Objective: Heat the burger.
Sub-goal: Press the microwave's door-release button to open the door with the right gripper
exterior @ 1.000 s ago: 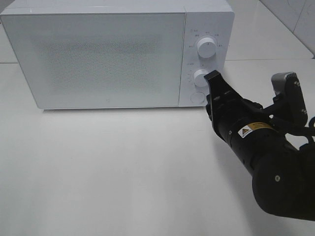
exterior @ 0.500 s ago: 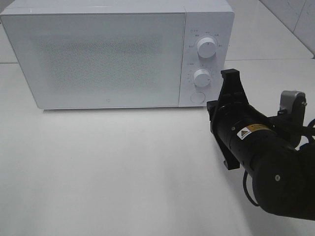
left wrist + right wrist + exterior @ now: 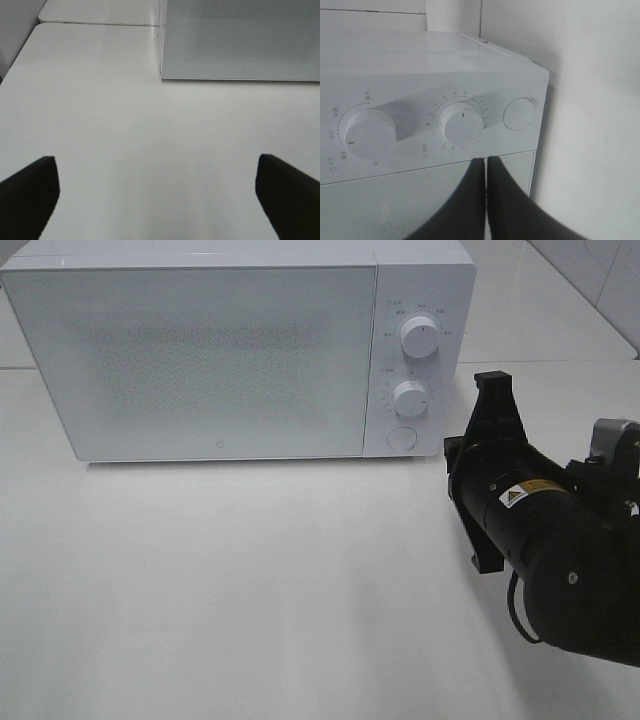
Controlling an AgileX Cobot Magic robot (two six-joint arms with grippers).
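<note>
The burger is out of view in every frame; the white microwave (image 3: 200, 360) has its door closed. My right gripper (image 3: 494, 382) is shut with nothing in it. It hovers to the right of the microwave's control panel, apart from the lower knob (image 3: 410, 398). In the right wrist view its closed fingertips (image 3: 486, 161) point at the panel, just short of the timer knob (image 3: 463, 124). My left gripper (image 3: 155, 165) is open over bare table, with the microwave's front corner (image 3: 161, 70) ahead of it.
The panel carries an upper knob (image 3: 419, 337) and a round button (image 3: 400, 438) under the lower knob. A white table (image 3: 250, 580) spreads in front of the microwave. The right arm's black body (image 3: 560, 560) fills the lower right corner.
My right gripper has let go of the lower knob, shut, and drawn back to the right, away from the panel. The left gripper has not moved.
</note>
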